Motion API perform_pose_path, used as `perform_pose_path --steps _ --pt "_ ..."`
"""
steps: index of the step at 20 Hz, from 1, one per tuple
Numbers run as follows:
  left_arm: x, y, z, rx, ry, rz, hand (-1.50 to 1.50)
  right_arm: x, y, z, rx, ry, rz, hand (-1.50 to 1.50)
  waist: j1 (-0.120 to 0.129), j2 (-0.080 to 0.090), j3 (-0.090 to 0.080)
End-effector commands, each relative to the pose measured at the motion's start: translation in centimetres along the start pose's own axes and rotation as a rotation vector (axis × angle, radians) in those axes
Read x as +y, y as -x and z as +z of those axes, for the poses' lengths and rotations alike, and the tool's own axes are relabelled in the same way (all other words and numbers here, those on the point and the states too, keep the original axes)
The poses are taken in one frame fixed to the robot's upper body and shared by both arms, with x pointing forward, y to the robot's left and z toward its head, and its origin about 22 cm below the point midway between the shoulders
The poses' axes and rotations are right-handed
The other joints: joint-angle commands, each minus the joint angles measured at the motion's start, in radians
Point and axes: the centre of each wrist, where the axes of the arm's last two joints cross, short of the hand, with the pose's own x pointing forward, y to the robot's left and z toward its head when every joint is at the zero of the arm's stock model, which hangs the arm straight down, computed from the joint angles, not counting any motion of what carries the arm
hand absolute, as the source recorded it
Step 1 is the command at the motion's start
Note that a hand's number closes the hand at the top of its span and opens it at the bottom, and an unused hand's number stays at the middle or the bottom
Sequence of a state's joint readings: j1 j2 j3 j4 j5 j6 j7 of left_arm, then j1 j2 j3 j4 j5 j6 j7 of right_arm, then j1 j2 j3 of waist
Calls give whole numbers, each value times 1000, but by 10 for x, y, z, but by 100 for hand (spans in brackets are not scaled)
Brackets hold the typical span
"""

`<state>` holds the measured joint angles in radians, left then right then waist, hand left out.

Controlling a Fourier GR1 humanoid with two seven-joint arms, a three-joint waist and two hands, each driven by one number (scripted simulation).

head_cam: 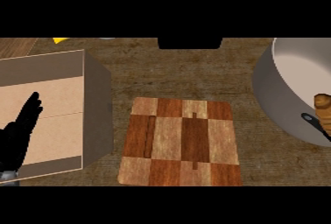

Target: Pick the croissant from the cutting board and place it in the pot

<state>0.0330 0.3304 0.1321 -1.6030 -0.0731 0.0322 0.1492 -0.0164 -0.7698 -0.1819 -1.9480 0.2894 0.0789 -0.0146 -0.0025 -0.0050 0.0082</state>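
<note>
The checkered wooden cutting board (180, 142) lies at the counter's middle with nothing on it. The big grey pot (275, 87) fills the right side, cut off by the view's edge. Inside it, at the far right edge, shows a brown piece of the croissant (322, 102). Just below the croissant, a thin black utensil handle reaches over the pot's inside; my right hand is out of view. My left hand (18, 133) rests open at the left edge, fingers pointing up over the box.
A tan open box (97, 105) with grey walls stands left of the board. A black object (189, 43) sits at the counter's back, above the board. A small yellow thing (60, 40) shows at the top left.
</note>
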Motion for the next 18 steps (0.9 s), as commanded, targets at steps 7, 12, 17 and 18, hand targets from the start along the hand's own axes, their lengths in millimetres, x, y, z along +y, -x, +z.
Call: perform_pose_path --steps 7,12,17,18 --pt "-9 14 4 40 26 2 0 0 45 -66 39 32 -39 150 23 9 -8" --pt "-11 8 -15 19 26 3 0 -1 57 -107 47 16 -13 150 26 11 -8" --pt "-24 7 -17 8 54 30 0 34 89 -128 45 -12 -3 150 42 18 -8" --pt "-30 15 -4 17 41 2 0 27 96 -126 41 -19 47 150 40 16 -8"
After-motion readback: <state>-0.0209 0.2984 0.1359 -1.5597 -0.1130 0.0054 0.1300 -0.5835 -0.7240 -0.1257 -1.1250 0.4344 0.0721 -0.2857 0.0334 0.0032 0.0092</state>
